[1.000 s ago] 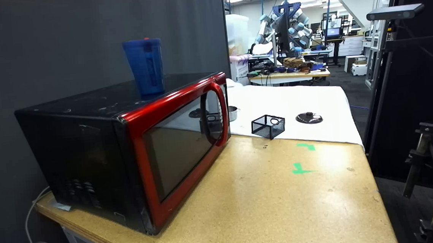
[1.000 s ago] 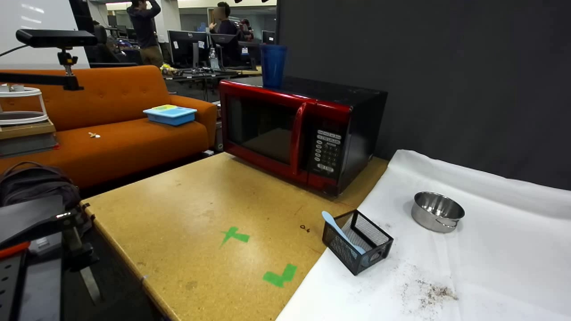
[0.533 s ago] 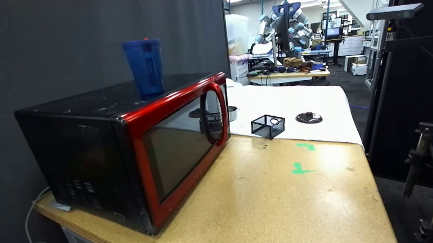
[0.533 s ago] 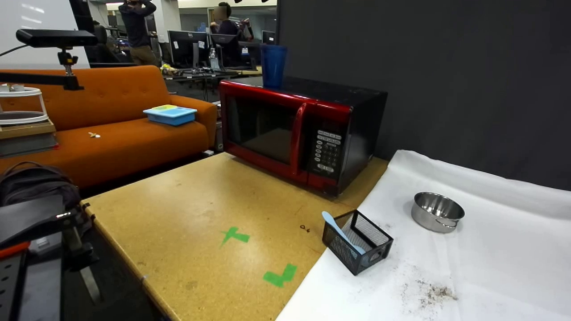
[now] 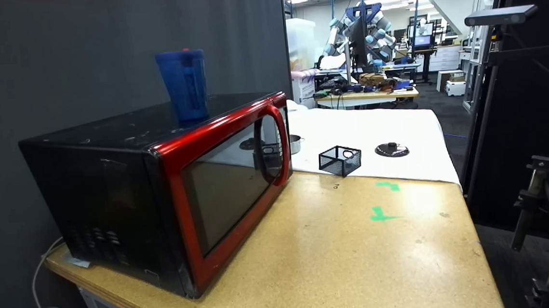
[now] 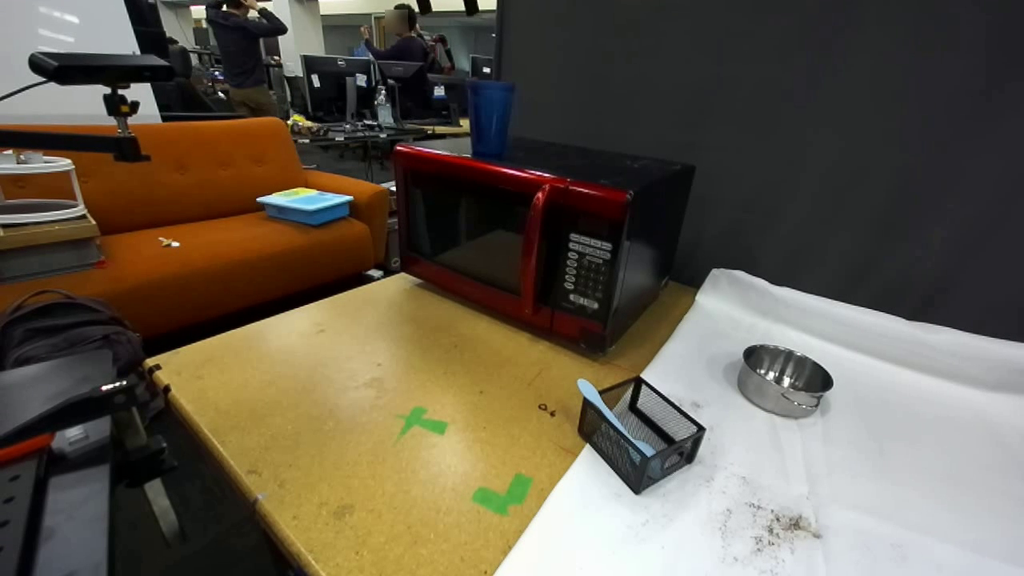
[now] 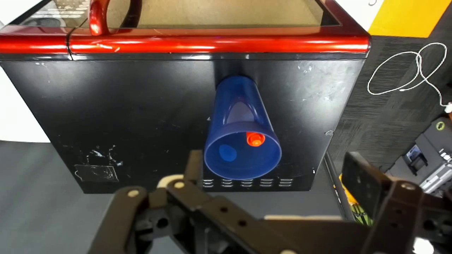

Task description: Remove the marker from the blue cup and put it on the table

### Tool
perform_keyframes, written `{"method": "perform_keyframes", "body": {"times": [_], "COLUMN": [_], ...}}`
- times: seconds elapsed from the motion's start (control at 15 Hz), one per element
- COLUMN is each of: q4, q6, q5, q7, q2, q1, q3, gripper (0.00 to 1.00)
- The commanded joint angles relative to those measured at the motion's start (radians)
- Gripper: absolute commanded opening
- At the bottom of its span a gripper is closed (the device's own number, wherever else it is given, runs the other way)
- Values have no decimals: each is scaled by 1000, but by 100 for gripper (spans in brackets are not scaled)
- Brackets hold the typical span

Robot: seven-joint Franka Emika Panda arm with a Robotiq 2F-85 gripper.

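Marker [image 7: 255,139]: stands in the blue cup [image 7: 241,118] atop the microwave [image 7: 141,116], red end peeking over the rim.
Handling: probably light, stiff, a little slippery; the blue cup may tip.
Hold: best pinched at that red end.
End effector [image 7: 275,167]: spread apart, clamping nothing.

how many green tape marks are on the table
2, both on the table: one green mark near the edge of the white sheet, the other mark farther from it. Any under the microwave or sheet would be hidden.
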Motion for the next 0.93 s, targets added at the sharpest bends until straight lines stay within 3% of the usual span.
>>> {"method": "perform_keyframes", "body": {"times": [0.0,0.53,0.87], "q4": [143,430,549], "q6": [-123,-258,-329], "q5": [-21,-35,-31], "q7": [53,70,90], "q2": [93,296,388], "q1": [25,86,108], "q3": [-14,-37,-74], "gripper": [100,100,100]}}
